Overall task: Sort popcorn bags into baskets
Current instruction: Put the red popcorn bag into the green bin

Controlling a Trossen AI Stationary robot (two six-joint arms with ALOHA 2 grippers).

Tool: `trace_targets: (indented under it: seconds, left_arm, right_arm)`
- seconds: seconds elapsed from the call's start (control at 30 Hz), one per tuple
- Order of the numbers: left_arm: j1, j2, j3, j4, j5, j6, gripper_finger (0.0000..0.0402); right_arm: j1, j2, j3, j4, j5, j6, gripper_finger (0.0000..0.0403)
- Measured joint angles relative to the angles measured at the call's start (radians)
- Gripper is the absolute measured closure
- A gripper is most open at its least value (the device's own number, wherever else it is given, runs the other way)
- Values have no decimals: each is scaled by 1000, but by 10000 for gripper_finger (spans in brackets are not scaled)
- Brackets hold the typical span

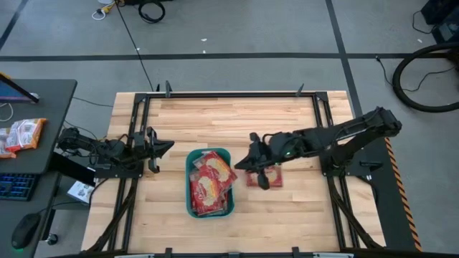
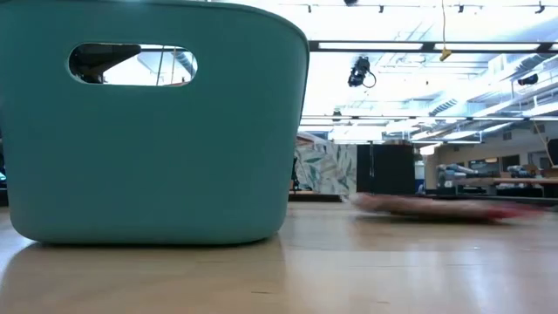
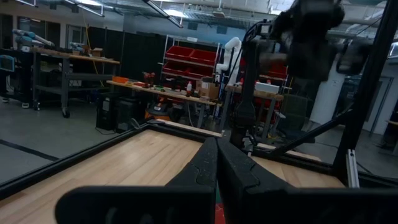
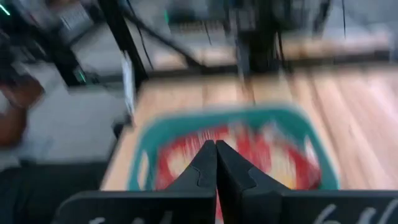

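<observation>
The teal-green basket (image 1: 189, 188) stands at the table's middle near its front edge and holds several red popcorn bags (image 1: 210, 183). It fills the left of the low view (image 2: 148, 131) and shows in the right wrist view (image 4: 146, 134). One more popcorn bag (image 1: 273, 177) lies flat on the table right of the basket, also seen in the low view (image 2: 445, 208). My right gripper (image 1: 241, 164) is shut and empty, just right of the basket's far right corner, pointing toward the basket (image 4: 216, 146). My left gripper (image 1: 169, 147) is shut and empty left of the basket (image 3: 216, 143).
Black frame rails (image 1: 229, 94) run round the table's edges. A side desk (image 1: 43, 107) left of the table holds orange-and-white snack packets (image 1: 21, 135), a keyboard and a mouse. Bare wood lies at the far half of the table (image 1: 229, 118).
</observation>
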State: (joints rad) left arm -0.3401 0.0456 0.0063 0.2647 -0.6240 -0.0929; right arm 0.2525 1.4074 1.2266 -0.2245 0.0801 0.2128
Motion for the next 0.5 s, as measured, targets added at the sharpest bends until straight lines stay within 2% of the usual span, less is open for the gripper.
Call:
trace_targets:
  seconds: [0.27, 0.5]
  left_arm:
    - [0, 9, 0, 9, 0, 0, 395]
    - [0, 13, 0, 8, 0, 0, 395]
  right_arm:
    - [-30, 115, -2, -316, 9, 121, 351]
    - [-34, 197, -2, -596, 51, 140, 311]
